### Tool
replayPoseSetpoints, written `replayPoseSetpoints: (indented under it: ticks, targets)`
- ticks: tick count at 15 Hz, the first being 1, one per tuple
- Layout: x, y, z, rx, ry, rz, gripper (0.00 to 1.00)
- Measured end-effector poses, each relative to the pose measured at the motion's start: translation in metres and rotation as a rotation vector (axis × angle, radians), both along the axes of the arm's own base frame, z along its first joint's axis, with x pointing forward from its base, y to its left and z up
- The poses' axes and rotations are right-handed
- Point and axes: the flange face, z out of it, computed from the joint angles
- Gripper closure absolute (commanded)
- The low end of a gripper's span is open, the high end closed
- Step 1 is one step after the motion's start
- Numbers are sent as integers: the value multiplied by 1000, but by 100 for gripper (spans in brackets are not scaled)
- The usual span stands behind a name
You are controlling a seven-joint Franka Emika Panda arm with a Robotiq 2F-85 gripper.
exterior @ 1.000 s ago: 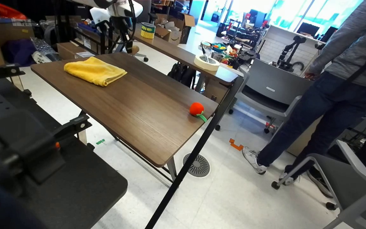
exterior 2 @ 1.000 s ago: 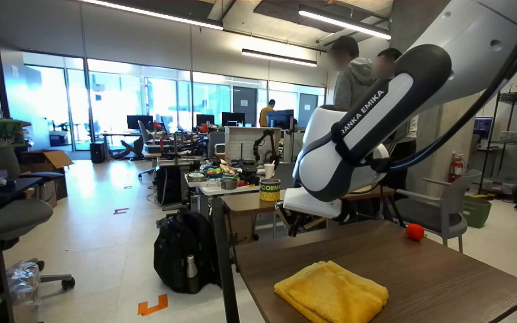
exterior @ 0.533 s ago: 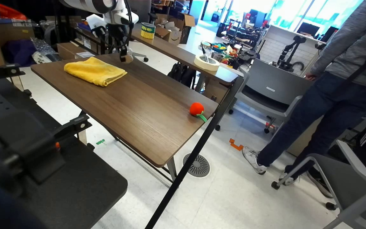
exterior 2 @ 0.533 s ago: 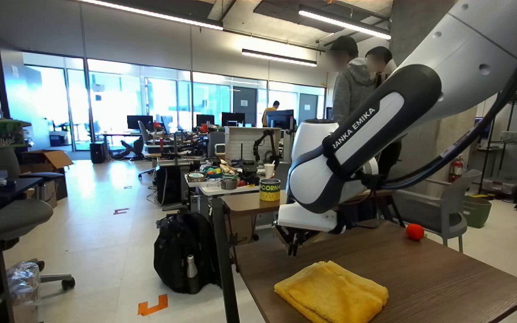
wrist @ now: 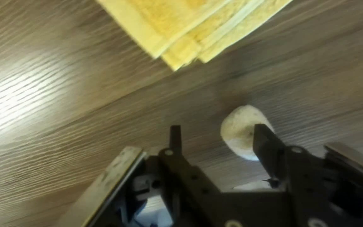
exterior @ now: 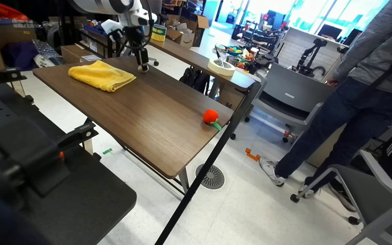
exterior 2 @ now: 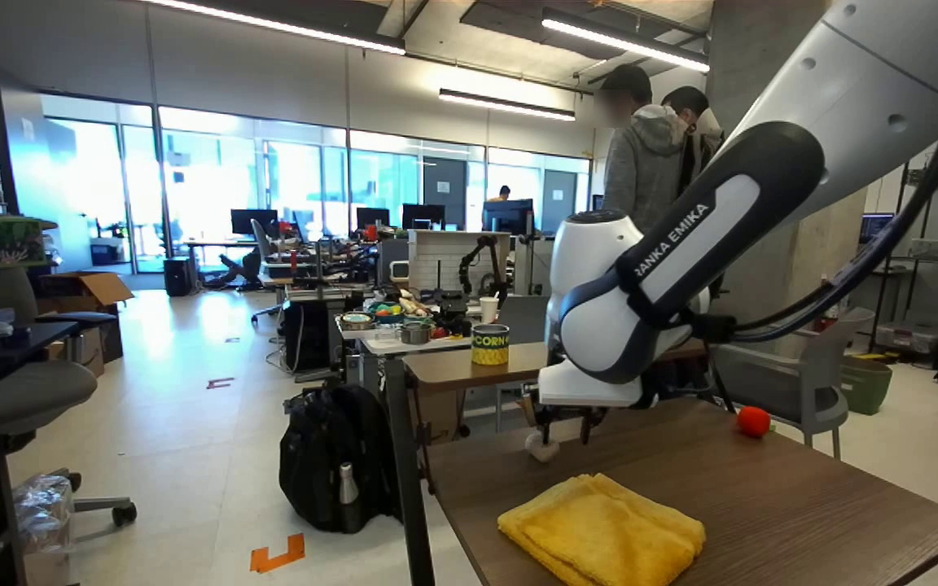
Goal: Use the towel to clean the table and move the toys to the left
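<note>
A folded yellow towel [exterior: 100, 77] [exterior 2: 603, 533] [wrist: 184, 28] lies near one end of the brown table [exterior: 148, 119]. The red round toy with a green stem [exterior: 210, 116] [exterior 2: 754, 422] rests by the opposite end. My gripper [exterior: 143, 64] [exterior 2: 565, 439] [wrist: 217, 126] hangs low over the table beside the towel, its jaws wide apart. A pale rounded toy [exterior: 143, 69] [exterior 2: 541, 447] [wrist: 241, 129] shows at one fingertip, partly covered by that finger in the wrist view. Whether it touches the finger or lies fully on the table, I cannot tell.
A narrower table runs alongside, bearing a corn can [exterior: 158, 33] [exterior 2: 490, 346] and a roll of tape [exterior: 222, 67]. A black post [exterior: 209, 160] stands near the table's end. Beyond are a person [exterior: 352, 95] and a grey chair [exterior: 291, 92]. A black backpack [exterior 2: 339, 456] sits on the floor.
The arm came down toward the table, then shifted a little sideways. The jaws, together half a second ago, have come apart. The pale toy now shows plainly beneath one finger.
</note>
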Motion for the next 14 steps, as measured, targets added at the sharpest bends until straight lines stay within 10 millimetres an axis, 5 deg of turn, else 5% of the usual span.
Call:
replayPoseSetpoints:
  ticks: [3,7,11,14]
  targets:
    - [-2,-64,27,-59,-31,-74,0]
    - [-6,-190,46,-133,-35,-307,0]
    - [-9,-317,18,-152,0,-550,0]
    - [-12,-375,-19,-162,10,-731,0]
